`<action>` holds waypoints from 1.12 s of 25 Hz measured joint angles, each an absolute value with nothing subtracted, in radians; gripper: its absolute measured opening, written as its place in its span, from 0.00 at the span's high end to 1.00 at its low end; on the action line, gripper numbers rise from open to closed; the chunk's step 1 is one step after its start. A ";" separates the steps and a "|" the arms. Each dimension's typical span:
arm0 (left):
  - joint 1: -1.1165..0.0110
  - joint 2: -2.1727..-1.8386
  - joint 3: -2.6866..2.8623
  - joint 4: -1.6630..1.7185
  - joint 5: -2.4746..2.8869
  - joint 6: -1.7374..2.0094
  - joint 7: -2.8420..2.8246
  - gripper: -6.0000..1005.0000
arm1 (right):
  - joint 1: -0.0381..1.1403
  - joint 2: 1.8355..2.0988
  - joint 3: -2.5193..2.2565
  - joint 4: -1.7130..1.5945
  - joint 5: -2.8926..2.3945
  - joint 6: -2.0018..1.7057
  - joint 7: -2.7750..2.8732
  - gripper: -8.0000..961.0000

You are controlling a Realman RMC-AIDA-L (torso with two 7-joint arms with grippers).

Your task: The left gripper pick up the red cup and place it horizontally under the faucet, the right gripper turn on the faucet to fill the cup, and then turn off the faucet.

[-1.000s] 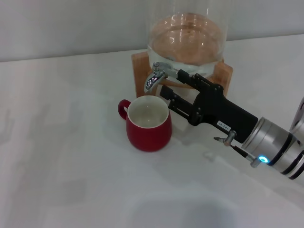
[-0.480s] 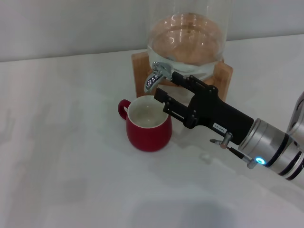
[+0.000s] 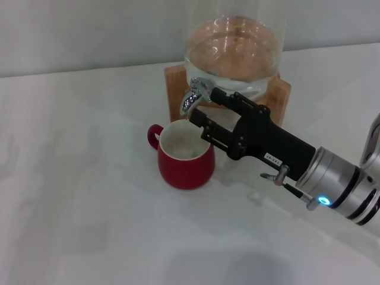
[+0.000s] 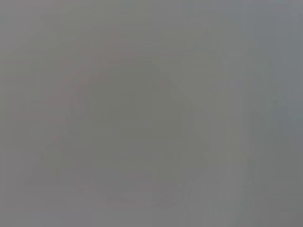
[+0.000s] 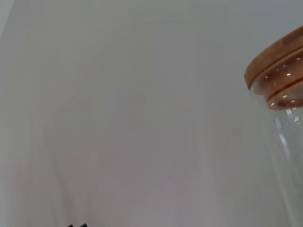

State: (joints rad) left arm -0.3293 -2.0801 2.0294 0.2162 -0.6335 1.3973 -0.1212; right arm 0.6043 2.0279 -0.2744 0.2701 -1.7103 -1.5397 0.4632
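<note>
Black right gripper point(image 3: 205, 107) reaches in low, fingers spread beside the faucet point(image 3: 196, 95) above the red cup point(image 3: 185, 154).

A clear glass jar point(image 5: 284, 142) stands at one edge of the right wrist view, cut off by the frame. Its wooden lid point(image 5: 277, 54) sits on top, tilted in the picture, with a thin red band just beneath it. A plain pale wall point(image 5: 132, 104) fills everything else. A small dark sliver point(image 5: 76, 225) barely shows at the frame's edge, too small to identify.
</note>
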 joint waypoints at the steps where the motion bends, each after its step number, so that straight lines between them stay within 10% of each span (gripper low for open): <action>1: -0.329 -2.080 2.029 0.216 -0.633 1.397 -0.121 0.26 | 0.606 2.028 -0.276 0.270 -1.710 -1.540 0.463 0.31; 28: -0.330 -2.080 2.029 0.207 -0.633 1.397 -0.119 0.26 | 0.600 2.020 -0.271 0.259 -1.705 -1.553 0.462 0.31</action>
